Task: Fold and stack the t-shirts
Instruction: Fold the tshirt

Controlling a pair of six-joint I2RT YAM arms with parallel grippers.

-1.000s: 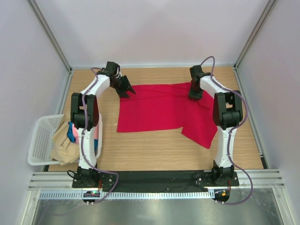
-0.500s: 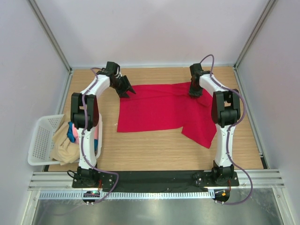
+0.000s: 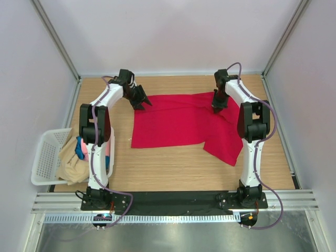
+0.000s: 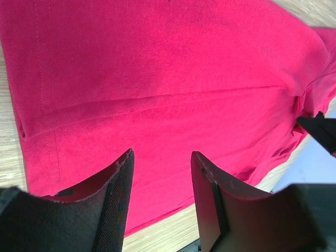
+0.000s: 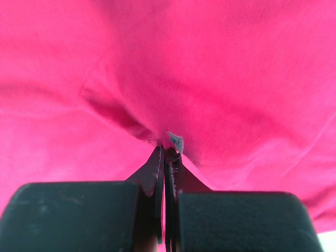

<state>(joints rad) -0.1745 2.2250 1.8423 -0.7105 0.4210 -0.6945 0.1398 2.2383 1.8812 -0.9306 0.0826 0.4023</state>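
Observation:
The bright red t-shirt (image 3: 184, 123) lies spread on the wooden table, one part folded down at the front right. My left gripper (image 3: 143, 102) is open at the shirt's far left corner; in the left wrist view its open fingers (image 4: 118, 194) hang over the red cloth (image 4: 157, 79) near its edge. My right gripper (image 3: 217, 107) is shut at the edge of a fold inside the red shirt's right part; in the right wrist view (image 5: 165, 152) the cloth (image 5: 210, 79) bunches up at the shut jaws. Beige, blue and pink shirts (image 3: 76, 155) lie piled in the basket.
A white plastic mesh basket (image 3: 44, 157) stands at the table's left edge, beside the left arm's base. Grey walls and metal posts enclose the table on three sides. Bare wood (image 3: 173, 168) shows in front of the shirt.
My right gripper has shifted slightly right at the fold inside the shirt's right part. The left arm and the shirt's layout look unchanged.

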